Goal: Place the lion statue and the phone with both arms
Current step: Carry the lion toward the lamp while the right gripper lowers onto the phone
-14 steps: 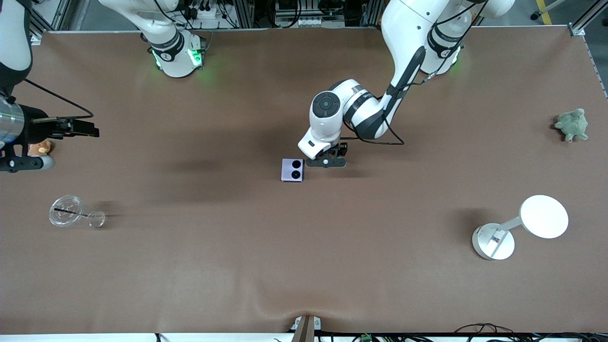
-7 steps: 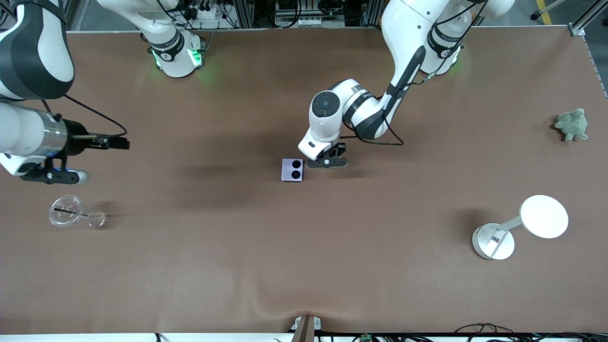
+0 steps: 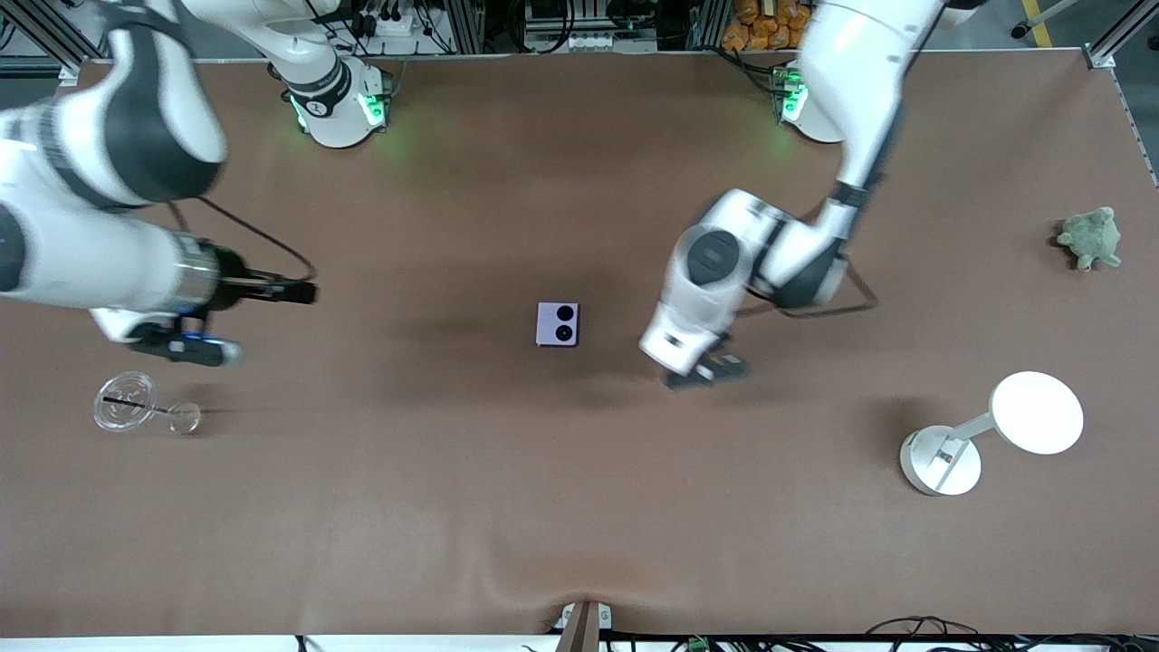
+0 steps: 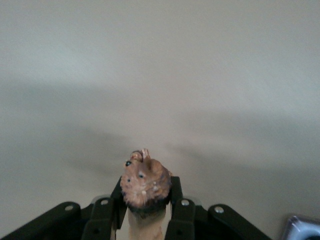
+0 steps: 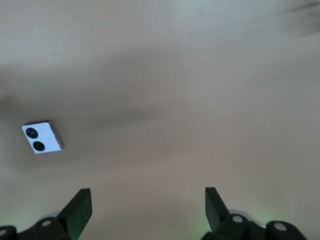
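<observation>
Bare table all around phone (image 3: 557, 324); lamp (image 3: 991, 433), cup (image 3: 127, 401) well apart near table ends.

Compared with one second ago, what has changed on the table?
The left gripper has closed on the lion statue and carried it away from the phone, toward the lamp. The open right gripper came toward the table's middle. Phone, cup, turtle stayed.
</observation>
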